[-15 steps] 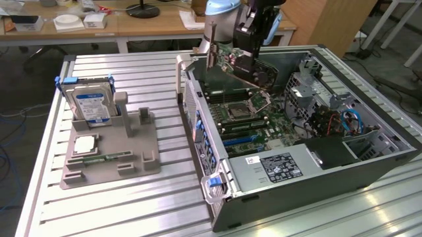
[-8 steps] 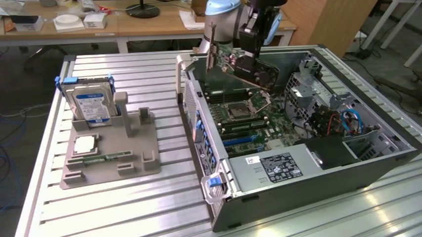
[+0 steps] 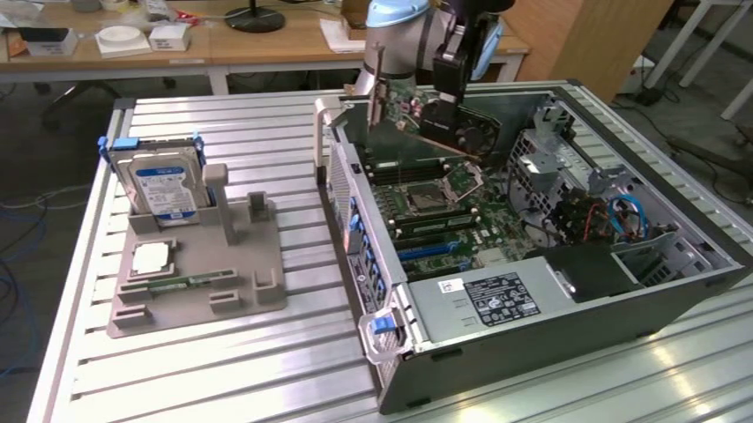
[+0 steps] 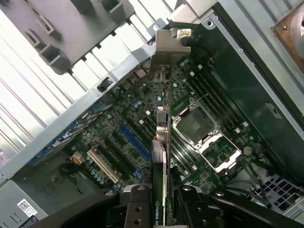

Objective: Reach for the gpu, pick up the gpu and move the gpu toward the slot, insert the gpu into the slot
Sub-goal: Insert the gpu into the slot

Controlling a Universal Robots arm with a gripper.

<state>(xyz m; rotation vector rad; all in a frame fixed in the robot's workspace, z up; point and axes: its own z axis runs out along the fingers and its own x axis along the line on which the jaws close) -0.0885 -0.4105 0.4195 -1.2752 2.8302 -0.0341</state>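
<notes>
Pincer (image 3: 452, 99) is clenched on the gpu (image 4: 161, 147), which hangs edge-down directly beneath it, above the motherboard (image 3: 445, 211) inside the open case (image 3: 588, 326). Risk: the card edge appears out of line with the blue slot (image 4: 134, 141). A descent could strike neighbouring components, or the bracket (image 4: 168, 45) could foul the case wall.

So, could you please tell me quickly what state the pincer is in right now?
The pincer: closed, holding the gpu over the motherboard.
</notes>
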